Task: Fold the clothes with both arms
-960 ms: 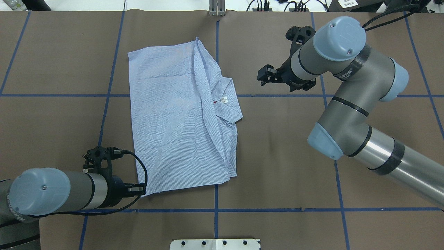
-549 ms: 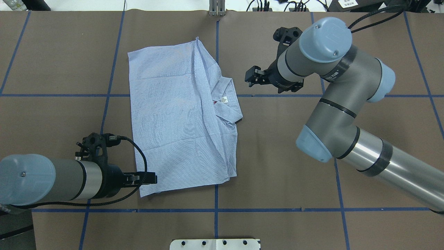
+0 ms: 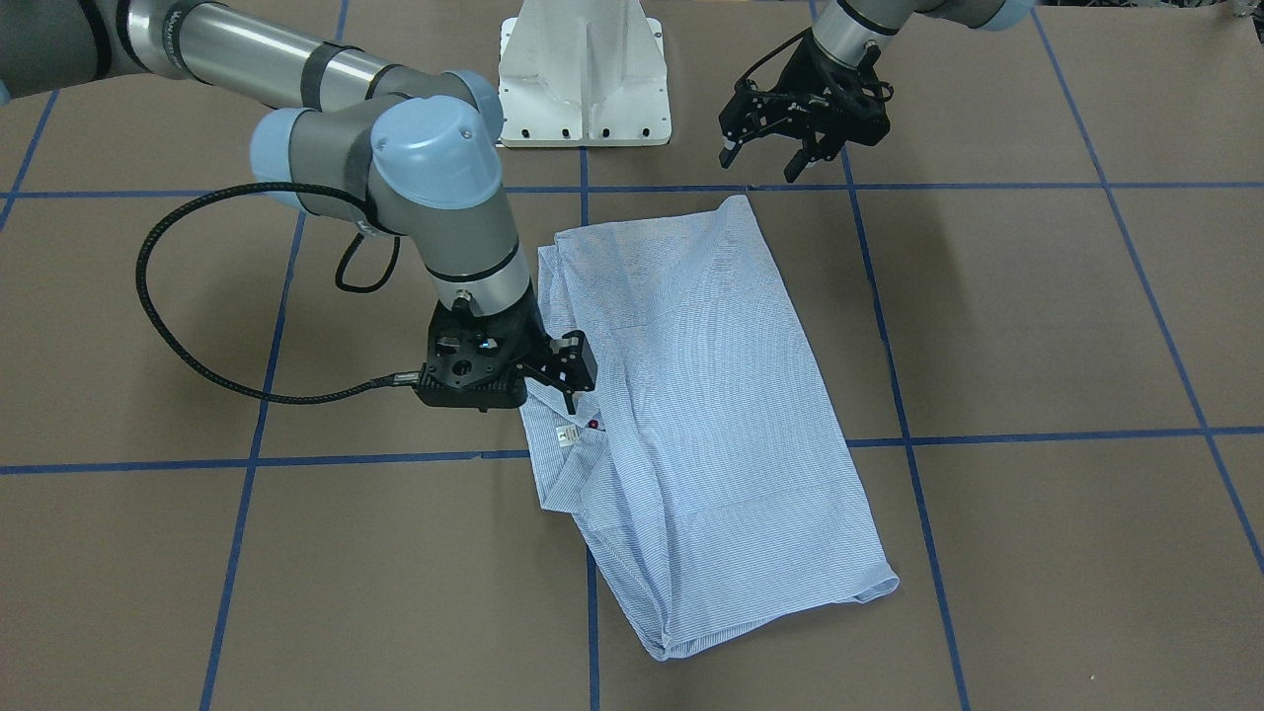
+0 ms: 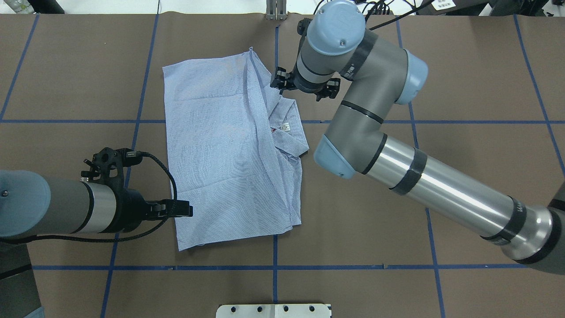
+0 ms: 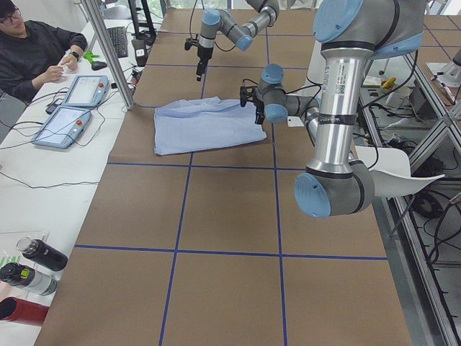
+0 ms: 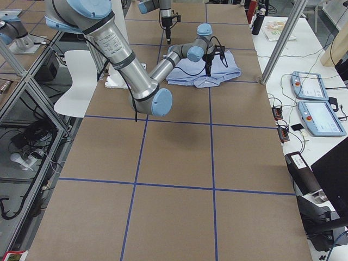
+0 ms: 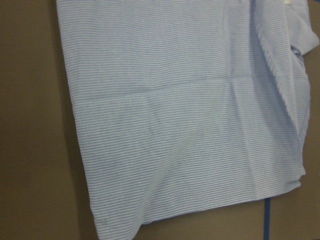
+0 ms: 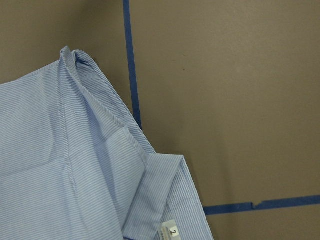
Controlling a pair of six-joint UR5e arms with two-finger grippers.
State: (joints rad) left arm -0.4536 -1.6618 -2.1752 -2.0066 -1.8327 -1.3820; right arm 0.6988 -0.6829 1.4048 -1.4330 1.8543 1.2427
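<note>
The light blue striped shirt [image 4: 229, 150] lies folded into a rectangle on the brown table, and it also shows in the front view [image 3: 711, 395]. Its collar and white neck label [image 4: 285, 127] are on its right edge. My right gripper [image 4: 279, 84] hangs just above the collar's far end, also seen from the front [image 3: 573, 390], and looks open and empty. My left gripper [image 4: 184, 208] hovers over the shirt's left edge near its near corner. From the front it [image 3: 758, 166] is open and empty. The wrist views show the shirt, the label and the taped table.
The white pedestal base [image 3: 583, 69] stands at the robot's side of the table. Blue tape lines [image 4: 274, 265] cross the table. A seated operator [image 5: 32, 50] and two tablets [image 5: 72, 108] are at the far side, with bottles [image 5: 32, 263] beside the table's left end.
My right arm has swung left from the open table to the shirt's collar. My left gripper has moved away from the robot along the shirt's left edge. The shirt has not moved.
</note>
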